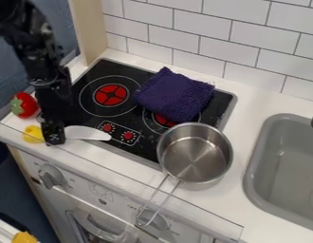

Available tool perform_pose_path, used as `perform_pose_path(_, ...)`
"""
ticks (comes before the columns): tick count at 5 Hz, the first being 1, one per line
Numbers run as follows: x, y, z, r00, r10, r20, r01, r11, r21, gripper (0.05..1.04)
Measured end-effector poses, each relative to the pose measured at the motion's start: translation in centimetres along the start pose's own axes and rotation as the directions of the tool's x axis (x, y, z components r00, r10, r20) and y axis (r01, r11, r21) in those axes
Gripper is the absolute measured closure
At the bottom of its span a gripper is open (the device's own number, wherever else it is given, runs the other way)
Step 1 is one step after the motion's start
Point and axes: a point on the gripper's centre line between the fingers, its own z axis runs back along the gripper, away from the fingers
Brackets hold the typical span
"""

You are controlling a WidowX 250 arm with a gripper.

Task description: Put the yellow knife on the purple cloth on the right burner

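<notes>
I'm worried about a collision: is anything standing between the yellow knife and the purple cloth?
Nothing visible stands between the knife and the cloth, just the cooktop. The metal pot sits off that line, near the cloth.

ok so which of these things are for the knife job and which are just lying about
For the job:
- yellow knife, by the gripper
- purple cloth
- right burner, partly covered by the cloth

Just lying about:
- red toy strawberry
- metal pot
</notes>
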Motion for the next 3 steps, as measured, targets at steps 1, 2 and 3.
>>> perform_pose_path(1, -0.18, -0.17, -0.15, 0.999, 0.006, 0.044, -0.006, 1.0, 0.002, 0.119)
perform_pose_path(2, -0.42, -0.29, -0.3, 0.999, -0.001, 0.046, 0.0, 1.0, 0.007, 0.382)
perform_pose_path(3, -0.39, -0.74, -0.05, 0.999, -0.011, 0.049, 0.012, 1.0, -0.019, 0.651)
